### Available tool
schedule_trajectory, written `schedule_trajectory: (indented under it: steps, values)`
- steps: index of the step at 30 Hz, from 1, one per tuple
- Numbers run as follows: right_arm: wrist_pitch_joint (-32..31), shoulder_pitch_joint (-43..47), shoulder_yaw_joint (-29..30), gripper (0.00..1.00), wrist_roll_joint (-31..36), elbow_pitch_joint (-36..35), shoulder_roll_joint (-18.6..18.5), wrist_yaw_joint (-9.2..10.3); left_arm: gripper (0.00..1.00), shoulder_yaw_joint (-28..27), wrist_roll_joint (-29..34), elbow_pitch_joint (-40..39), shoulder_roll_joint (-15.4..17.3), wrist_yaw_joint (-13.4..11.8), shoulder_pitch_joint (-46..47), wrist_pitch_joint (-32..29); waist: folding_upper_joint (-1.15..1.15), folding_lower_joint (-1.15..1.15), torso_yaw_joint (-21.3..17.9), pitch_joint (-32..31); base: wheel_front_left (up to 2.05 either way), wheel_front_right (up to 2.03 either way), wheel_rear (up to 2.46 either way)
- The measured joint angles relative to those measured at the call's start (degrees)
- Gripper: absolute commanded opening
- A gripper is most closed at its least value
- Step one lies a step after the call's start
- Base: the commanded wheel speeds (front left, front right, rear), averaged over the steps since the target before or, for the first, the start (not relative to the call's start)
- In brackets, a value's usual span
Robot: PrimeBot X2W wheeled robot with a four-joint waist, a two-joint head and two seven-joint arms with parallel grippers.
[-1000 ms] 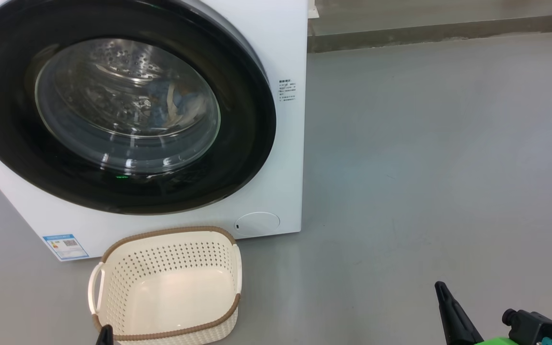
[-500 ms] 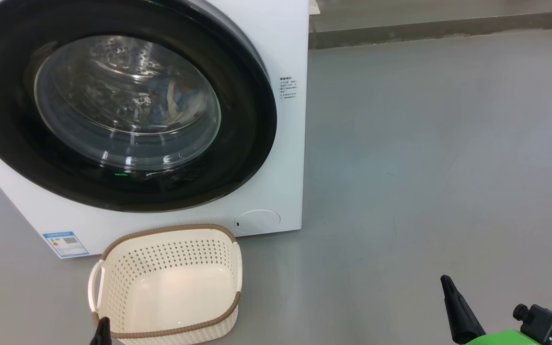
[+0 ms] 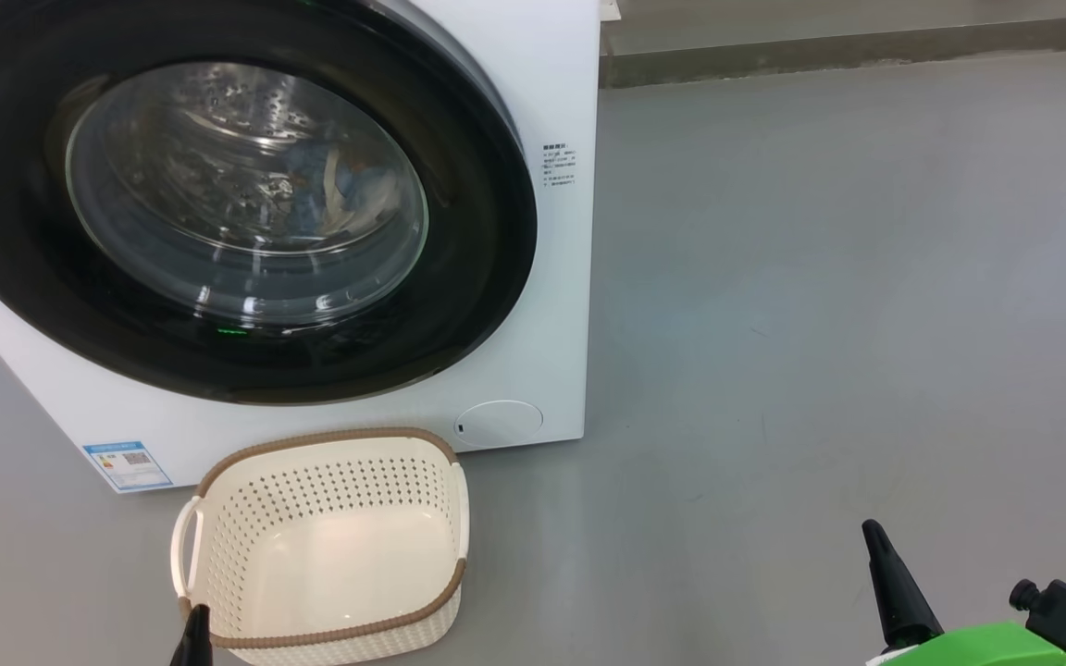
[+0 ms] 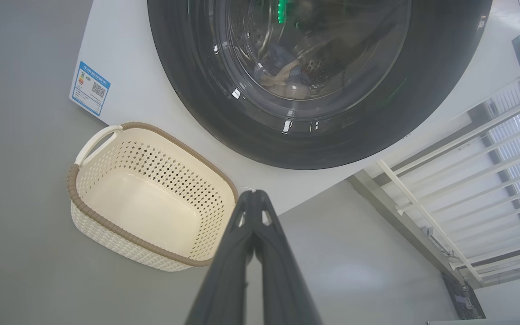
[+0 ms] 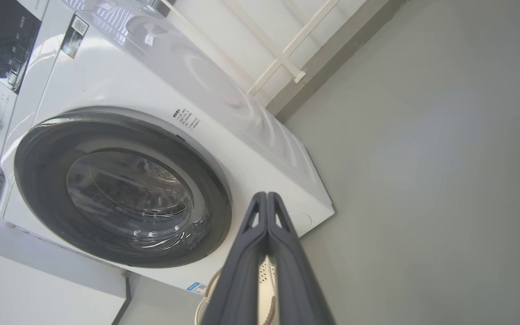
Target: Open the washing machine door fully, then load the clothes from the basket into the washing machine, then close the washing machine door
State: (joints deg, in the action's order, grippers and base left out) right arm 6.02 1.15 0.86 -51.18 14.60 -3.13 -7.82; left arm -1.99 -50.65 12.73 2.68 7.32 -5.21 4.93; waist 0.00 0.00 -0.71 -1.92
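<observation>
Clothes (image 3: 340,188) lie behind the shut washing machine door (image 3: 172,240), upper left; the basket (image 3: 329,490) below is empty. Left gripper (image 4: 253,194) and right gripper (image 5: 266,195) hold their fingers together, empty. Closing looks done; next, just back away.

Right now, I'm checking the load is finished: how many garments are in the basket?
0. The basket holds none; the clothes lie bundled behind the shut washing machine door glass, pieces there uncountable.

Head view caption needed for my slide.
Washing machine door closed, clothes inside, basket empty; left gripper and right gripper shut.
</observation>
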Motion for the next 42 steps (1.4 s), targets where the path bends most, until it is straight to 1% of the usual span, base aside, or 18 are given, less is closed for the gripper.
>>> schedule_trajectory:
  steps: [42]
  values:
    - [-6.6,-2.5,3.4,0.0,-24.8,0.4,-0.1,0.12,0.0,-1.6,-24.2,1.5,-0.2,0.0,5.1,-6.6,0.0,0.0,0.4,1.3,0.0,0.0,0.0]
